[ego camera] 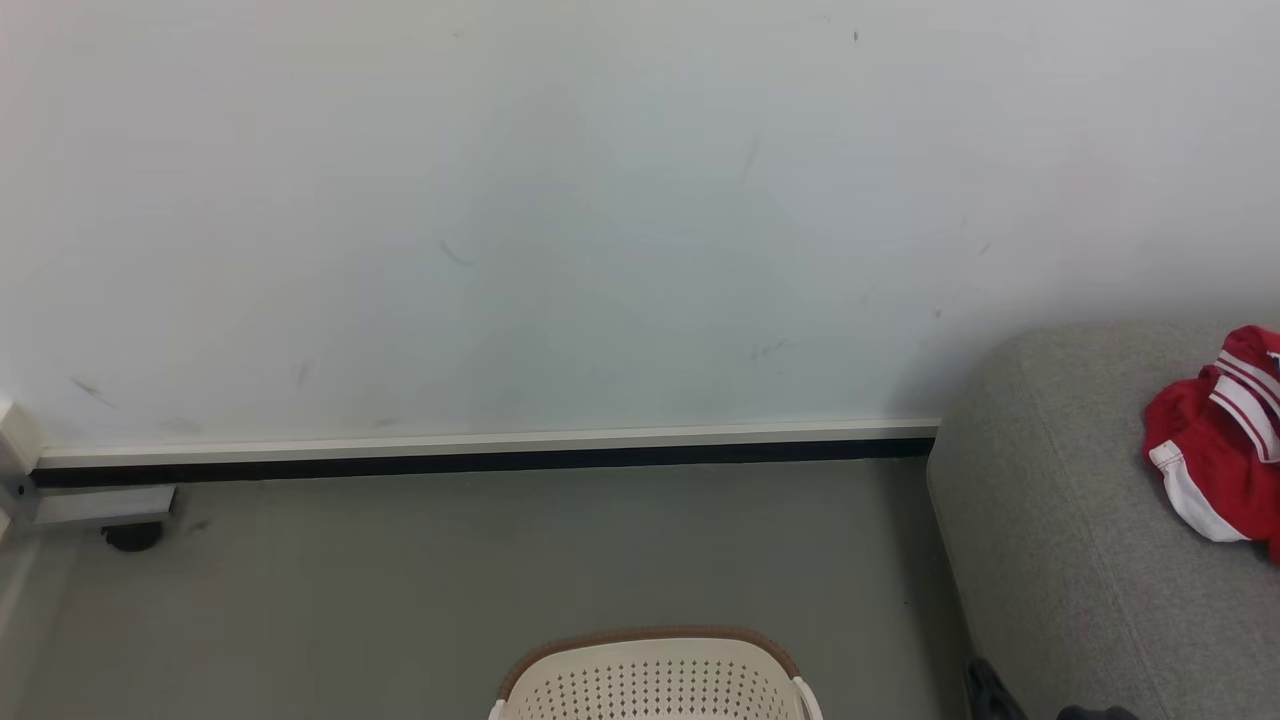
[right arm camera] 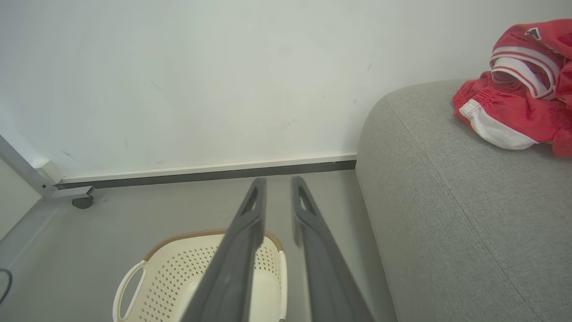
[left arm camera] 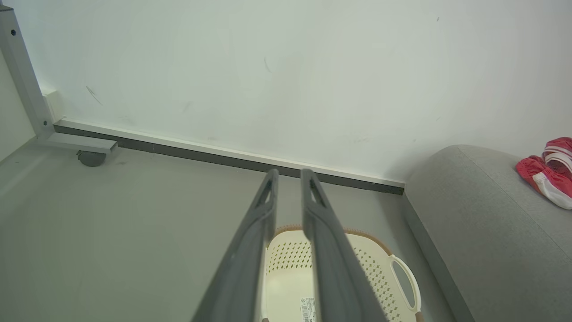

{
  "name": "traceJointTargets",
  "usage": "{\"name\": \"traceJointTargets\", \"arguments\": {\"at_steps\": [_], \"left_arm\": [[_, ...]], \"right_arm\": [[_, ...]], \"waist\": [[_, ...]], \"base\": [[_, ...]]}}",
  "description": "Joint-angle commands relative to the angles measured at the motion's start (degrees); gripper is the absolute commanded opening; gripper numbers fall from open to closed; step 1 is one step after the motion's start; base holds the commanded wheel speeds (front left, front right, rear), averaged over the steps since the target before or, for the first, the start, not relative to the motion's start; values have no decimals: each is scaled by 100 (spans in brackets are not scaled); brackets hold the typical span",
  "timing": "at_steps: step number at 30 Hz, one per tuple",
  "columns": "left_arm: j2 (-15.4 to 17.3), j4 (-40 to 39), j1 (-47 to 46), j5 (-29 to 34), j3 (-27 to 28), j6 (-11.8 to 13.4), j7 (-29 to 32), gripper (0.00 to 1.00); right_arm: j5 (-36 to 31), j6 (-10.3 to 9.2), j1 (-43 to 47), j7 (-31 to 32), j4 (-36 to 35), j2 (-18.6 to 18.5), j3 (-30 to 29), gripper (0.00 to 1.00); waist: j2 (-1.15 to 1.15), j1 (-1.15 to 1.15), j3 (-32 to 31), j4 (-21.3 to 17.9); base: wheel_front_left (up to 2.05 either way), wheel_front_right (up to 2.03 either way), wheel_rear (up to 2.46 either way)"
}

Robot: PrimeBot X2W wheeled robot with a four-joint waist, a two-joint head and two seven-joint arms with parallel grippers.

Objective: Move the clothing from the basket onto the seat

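The clothing, red with white panels and stripes, lies bunched on the grey seat at the right, and is also seen as clothing and clothing. The cream basket stands on the floor left of the seat; the part of its inside that shows holds no fabric. My left gripper hangs above the basket, its fingers a narrow gap apart with nothing between them. Above the gap between the basket and the seat, my right gripper is likewise narrowly open and holds nothing.
A white wall with a dark skirting strip runs behind the grey floor. A metal frame leg on a caster stands at the far left by the wall. The dark shape by the seat is my right gripper's fingers.
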Motion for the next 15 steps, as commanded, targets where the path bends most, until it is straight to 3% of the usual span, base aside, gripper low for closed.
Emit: {"name": "traceJointTargets", "arguments": {"at_steps": [1,15], "left_arm": [[-6,34,9,-11,6,1,7,0],[-13,227,-329,-1398,146,-34,492,0]], "right_arm": [[10,0,24,0,29,0,-1,0],[1695,0,-115,53,63,-98,-141,0]], "waist": [[0,0,0,-1],[0,0,65,-51]], "base": [[0,0,0],[0,0,0]]}}
